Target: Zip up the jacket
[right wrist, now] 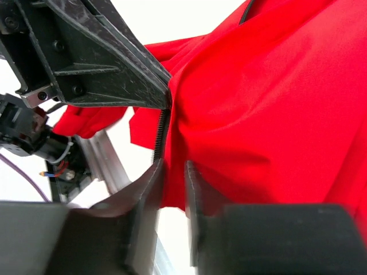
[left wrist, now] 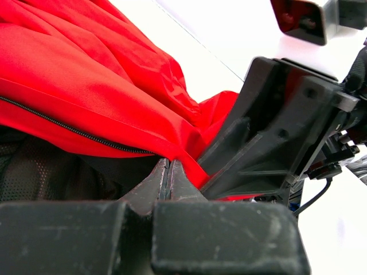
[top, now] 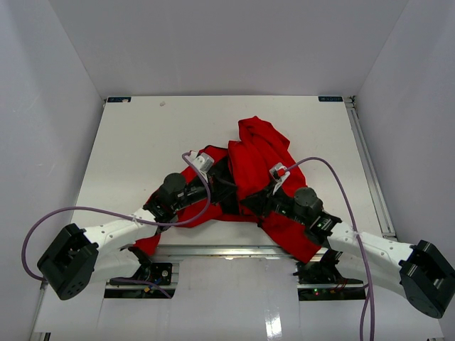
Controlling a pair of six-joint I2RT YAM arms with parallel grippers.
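So the left end effector (left wrist: pixel 167 167) comes in from about 8 o'clock, clenched tight, and its tips look pinched on the zipper (left wrist: pixel 69 129) edge of the jacket (top: pixel 259 153). The jacket is a bright red heap in the middle of the white counter (top: pixel 142 135). One lump is bunched toward 12 o'clock and a tail hangs over the near edge around 5 o'clock. The right end effector (right wrist: pixel 172 172) reaches in from 4 o'clock, jaws a bit apart, straddling red fabric just beside the zipper teeth and not clamped on it.
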